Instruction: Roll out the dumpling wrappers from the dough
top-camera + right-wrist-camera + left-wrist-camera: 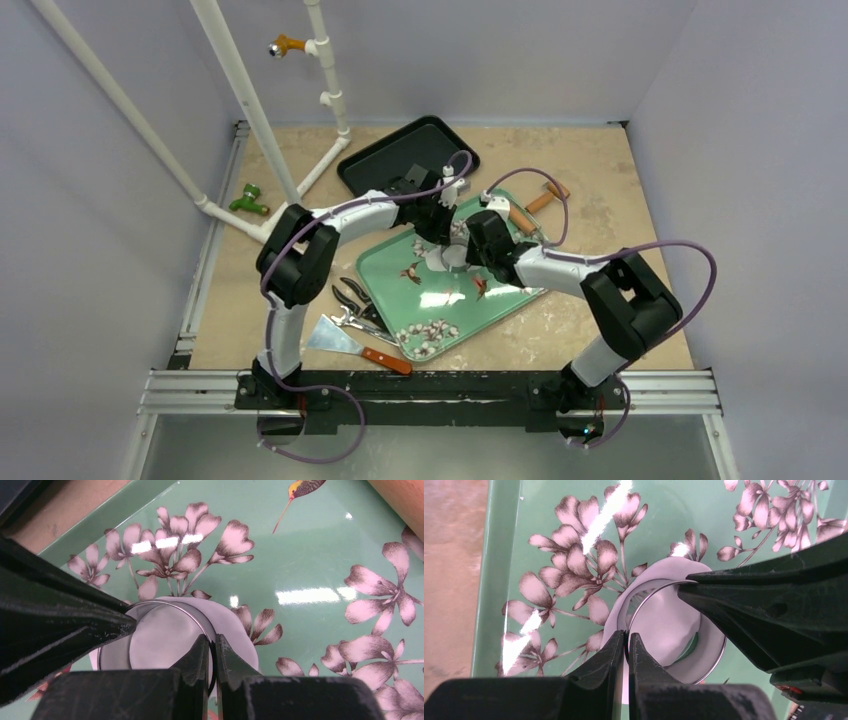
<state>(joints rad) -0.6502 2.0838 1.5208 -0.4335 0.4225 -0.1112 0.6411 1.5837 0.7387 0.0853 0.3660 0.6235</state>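
**A:** How far along does this look?

**B:** One dumpling wrapper [236,637] is already flat: a thin white round lying on the green tray [300,555], right under the tips of both grippers. A metal ring [165,603] sits on top of it. The dough rim pokes out past the ring on the side away from the right gripper [212,652].

**A:** And the grippers?

**B:** Each is pressed together on the ring's thin wall. The left gripper [626,647] pinches one side and the right one pinches the opposite side, so they face each other across it.

**A:** So the rolling is done?

**B:** For this piece, I'd judge so. It looks like the cutting step. The ring has yet to come off and the outer scrap needs clearing. I see only this one round, and no other dough.

**A:** What about the surroundings?

**B:** The tray is glossy, printed with blossoms and hummingbirds, and it rests on a mottled tan bench [620,170]. A rolling pin [545,198] lies beyond the right gripper and a black tray [400,160] lies beyond the left. A scraper [350,342] and pliers [350,295] sit back toward the arm bases. Pale walls close it in, with white pipes [240,90] on the left.
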